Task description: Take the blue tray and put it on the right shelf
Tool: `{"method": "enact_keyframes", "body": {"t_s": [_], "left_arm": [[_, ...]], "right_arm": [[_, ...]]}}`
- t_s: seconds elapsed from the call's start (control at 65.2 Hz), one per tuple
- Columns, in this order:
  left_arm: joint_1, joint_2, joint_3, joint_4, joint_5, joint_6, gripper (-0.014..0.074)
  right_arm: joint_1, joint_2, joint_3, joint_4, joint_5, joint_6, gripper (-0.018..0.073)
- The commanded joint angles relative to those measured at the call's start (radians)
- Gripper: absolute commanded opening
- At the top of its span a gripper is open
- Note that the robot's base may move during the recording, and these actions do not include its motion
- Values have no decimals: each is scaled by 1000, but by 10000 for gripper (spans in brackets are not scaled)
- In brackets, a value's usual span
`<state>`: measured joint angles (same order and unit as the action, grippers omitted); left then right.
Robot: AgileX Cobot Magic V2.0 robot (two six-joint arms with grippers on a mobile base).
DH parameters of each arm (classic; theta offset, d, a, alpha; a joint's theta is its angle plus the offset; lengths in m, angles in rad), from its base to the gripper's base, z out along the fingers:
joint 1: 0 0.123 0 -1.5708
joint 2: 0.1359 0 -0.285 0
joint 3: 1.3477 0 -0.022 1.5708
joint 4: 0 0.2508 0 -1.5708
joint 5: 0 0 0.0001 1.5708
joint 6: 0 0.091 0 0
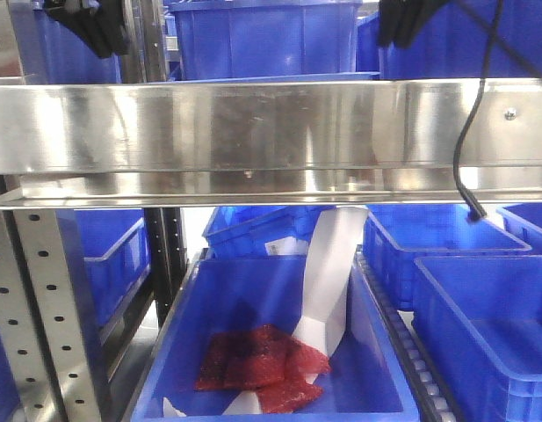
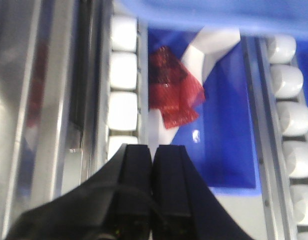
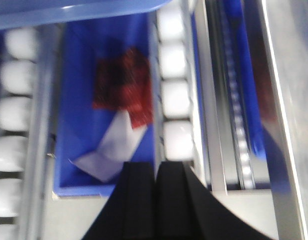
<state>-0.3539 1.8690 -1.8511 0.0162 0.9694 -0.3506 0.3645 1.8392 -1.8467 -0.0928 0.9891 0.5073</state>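
Note:
The blue tray shows only as a pale periwinkle edge, blurred, across the top of the left wrist view (image 2: 213, 11) and the right wrist view (image 3: 79, 12). A thin pale blue strip (image 1: 271, 77) lies just above the right shelf's broad steel lip (image 1: 271, 132). My left gripper (image 2: 153, 149) is shut with nothing between its fingers, and it sits below the tray's edge in its view. My right gripper (image 3: 154, 167) is shut and empty too. Black fingers hang at the top left (image 1: 88, 31) and top right (image 1: 409, 25) above the lip.
Below the shelf a deep blue bin (image 1: 187, 352) holds red mesh bags (image 1: 257, 360) and white paper (image 1: 328, 272). More deep bins stand at the right (image 1: 481, 308) and behind. White rollers (image 2: 123, 70) flank the bin. A perforated upright (image 1: 42, 308) and a black cable (image 1: 468, 132) are near.

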Motion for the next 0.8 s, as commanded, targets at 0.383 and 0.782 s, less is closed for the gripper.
{"method": "enact_keyframes", "body": {"t_s": [0.383, 0.782], "left_arm": [[-8, -428, 458, 5, -566, -36, -39], [-8, -923, 1151, 93, -1111, -33, -39]], "right_arm": [[29, -399, 414, -17, -660, -160, 53], [33, -872, 1140, -70, -1293, -188, 53]]}}
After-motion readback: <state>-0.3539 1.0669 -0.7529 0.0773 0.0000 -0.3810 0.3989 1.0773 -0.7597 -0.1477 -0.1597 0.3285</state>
